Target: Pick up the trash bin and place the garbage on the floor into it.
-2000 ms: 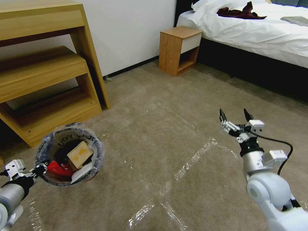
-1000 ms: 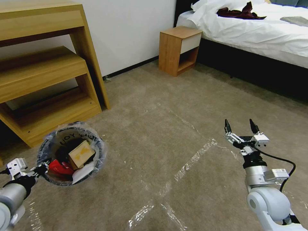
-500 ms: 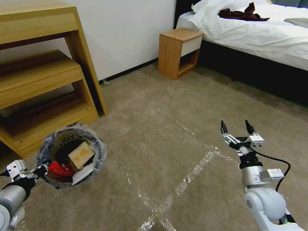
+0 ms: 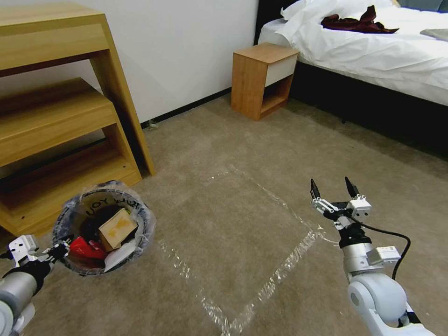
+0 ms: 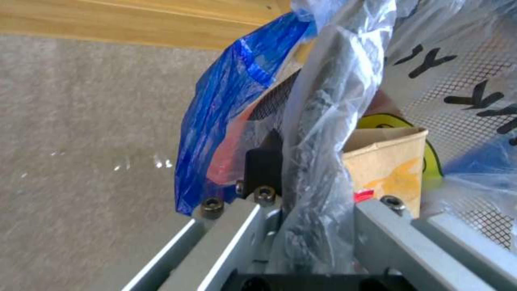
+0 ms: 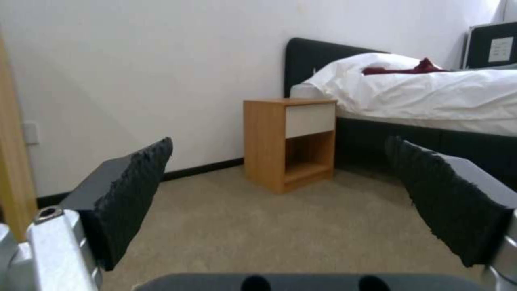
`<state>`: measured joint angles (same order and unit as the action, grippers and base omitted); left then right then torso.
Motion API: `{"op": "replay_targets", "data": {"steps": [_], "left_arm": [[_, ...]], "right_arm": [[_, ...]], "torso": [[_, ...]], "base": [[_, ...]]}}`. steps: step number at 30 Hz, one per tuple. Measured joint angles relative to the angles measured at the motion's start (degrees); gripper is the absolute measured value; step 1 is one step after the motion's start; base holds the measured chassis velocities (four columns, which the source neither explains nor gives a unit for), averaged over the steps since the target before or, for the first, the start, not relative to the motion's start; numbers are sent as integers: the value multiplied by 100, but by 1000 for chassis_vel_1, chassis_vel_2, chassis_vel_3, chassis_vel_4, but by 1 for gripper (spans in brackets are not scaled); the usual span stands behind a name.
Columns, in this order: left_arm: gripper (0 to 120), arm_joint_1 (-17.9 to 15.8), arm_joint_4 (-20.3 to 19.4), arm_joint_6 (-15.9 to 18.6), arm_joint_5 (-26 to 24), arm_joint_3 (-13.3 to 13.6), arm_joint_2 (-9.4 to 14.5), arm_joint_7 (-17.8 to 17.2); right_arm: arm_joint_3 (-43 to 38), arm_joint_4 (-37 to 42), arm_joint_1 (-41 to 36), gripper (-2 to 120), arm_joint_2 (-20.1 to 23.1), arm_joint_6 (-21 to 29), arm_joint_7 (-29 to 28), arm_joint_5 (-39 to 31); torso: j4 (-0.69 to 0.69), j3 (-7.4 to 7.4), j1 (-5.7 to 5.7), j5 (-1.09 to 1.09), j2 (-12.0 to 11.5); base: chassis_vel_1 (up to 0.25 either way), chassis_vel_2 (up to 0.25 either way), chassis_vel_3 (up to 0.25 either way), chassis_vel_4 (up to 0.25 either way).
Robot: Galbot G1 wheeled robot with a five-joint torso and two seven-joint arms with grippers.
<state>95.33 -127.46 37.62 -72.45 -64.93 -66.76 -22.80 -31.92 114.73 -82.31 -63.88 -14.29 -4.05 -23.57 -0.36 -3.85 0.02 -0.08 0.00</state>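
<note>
One trash bin [image 4: 103, 227] sits low on the robot's left, over the floor [image 4: 233, 224], and two tools are in sight. The left tool [image 4: 59, 248] is clamped on the bin's near rim, pinching the crinkly clear liner; the left wrist view shows that bunched plastic [image 5: 318, 161] squeezed between its fingers [image 5: 263, 169], with black lettering on the liner and a strip of blue plastic [image 5: 226, 121] beside it. Whether the bin touches the carpet cannot be told. Inside the bin the head view shows one small cardboard box [image 4: 116, 228], red wrappers [image 4: 86, 248] and a white piece [image 4: 119, 254]; the wrist view shows the same box [image 5: 385, 161] close up, just behind the pinched rim. The right tool [image 4: 332, 188] is held above the carpet, well apart from the bin, its two fingers spread wide and gripping nothing; the right wrist view confirms the gap between the black pads [image 6: 135, 194] and looks out at one wooden nightstand [image 6: 288, 141] and one bed [image 6: 431, 97] with a dark red cloth [image 6: 404, 68] on it. Shiny tape strips [image 4: 280, 270] cross the carpet between the two tools, and a wooden shelf unit [image 4: 56, 116] stands behind the bin.
</note>
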Motion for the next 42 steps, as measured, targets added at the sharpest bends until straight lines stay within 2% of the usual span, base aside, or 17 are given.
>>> {"op": "replay_targets", "data": {"steps": [42], "left_arm": [[0,-52,65,83,-269,196,20,-109]], "right_arm": [[101,-208,217,100,45,61,-52,-60]], "torso": [[0,0,1,0,0]], "base": [[-146,147,145,-151]]}}
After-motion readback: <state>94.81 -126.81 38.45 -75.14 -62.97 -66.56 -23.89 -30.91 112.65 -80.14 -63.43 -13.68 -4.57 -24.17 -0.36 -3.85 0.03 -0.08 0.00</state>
